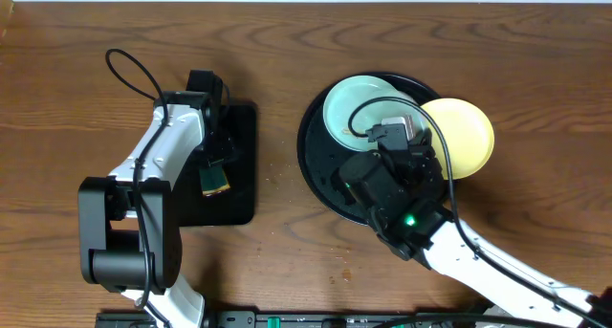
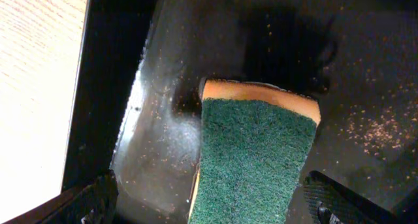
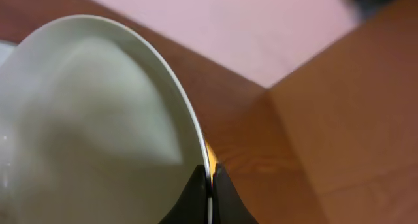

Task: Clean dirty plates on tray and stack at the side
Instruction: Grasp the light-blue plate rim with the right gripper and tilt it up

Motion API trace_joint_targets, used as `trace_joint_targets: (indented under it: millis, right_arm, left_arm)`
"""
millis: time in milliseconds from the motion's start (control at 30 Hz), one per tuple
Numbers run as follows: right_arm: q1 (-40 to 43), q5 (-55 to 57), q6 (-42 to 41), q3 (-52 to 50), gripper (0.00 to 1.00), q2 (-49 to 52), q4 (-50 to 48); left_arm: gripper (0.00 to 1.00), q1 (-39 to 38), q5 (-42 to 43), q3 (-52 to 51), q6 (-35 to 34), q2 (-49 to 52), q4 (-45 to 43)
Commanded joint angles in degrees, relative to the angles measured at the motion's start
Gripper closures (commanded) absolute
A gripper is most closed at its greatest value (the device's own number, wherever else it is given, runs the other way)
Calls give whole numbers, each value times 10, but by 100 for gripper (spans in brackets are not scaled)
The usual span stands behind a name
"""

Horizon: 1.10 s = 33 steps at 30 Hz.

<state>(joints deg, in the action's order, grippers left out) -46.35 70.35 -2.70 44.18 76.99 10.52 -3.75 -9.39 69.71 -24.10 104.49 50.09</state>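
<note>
So the right fingers [image 3: 227, 206] are pinched tight on the rim of the pale blue-white plate [image 1: 356, 110], and the wrist cam shows the edge of the plate wedged right between them. That plate is over the back part of the round black tray [image 1: 320, 170]. I honestly can't tell if it's lifted clear or still touching. The yellow plate [image 1: 469, 137] is just beside it on the right, half on the tray rim and half hanging out over the table [image 1: 287, 41]. Over on the other side, the left fingers [image 2: 91, 201] have the sponge [image 2: 251, 162] clamped between them, green scrubby side facing the camera and yellow foam at the far end. It's held above the rectangular black tray [image 1: 244, 189], which has brown crumbs [image 2: 372, 129] scattered all over it.
</note>
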Motion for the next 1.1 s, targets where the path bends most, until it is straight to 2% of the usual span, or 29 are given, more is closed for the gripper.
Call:
trace_joint_targets:
  millis: [0, 133, 200, 267, 300, 367, 433, 467, 500, 600, 767, 900, 1067]
  right_arm:
    - [-5, 91, 22, 2, 99, 4, -26]
    - [-5, 91, 26, 2, 99, 4, -52]
    - [-10, 39, 28, 2, 99, 4, -56]
    - [-18, 21, 70, 2, 99, 4, -41]
    - [-18, 56, 83, 2, 99, 4, -37]
    - [-17, 122, 54, 2, 99, 2, -37]
    - [-20, 80, 39, 2, 99, 1, -39]
    - [-24, 30, 62, 2, 99, 2, -38]
    - [-24, 26, 76, 2, 99, 2, -35]
    - [-20, 53, 33, 2, 99, -4, -30]
    - [-12, -165, -15, 2, 99, -24, -7]
    - [23, -254, -111, 2, 99, -37, 56]
    - [88, -331, -157, 2, 99, -37, 133]
  left_arm:
    - [9, 3, -7, -6, 1, 3, 2]
    - [9, 3, -7, -6, 1, 3, 2]
    - [9, 3, -7, -6, 1, 3, 2]
    - [9, 3, -7, -6, 1, 3, 2]
    - [9, 3, -7, -6, 1, 3, 2]
    - [9, 3, -7, -6, 1, 3, 2]
    - [9, 3, -7, -6, 1, 3, 2]
    - [9, 3, -7, -6, 1, 3, 2]
    - [9, 3, -7, -6, 1, 3, 2]
    - [9, 3, -7, -6, 1, 3, 2]
    - [9, 3, -7, -6, 1, 3, 2]
    - [9, 3, -7, -6, 1, 3, 2]
    - [9, 3, 9, -6, 1, 3, -9]
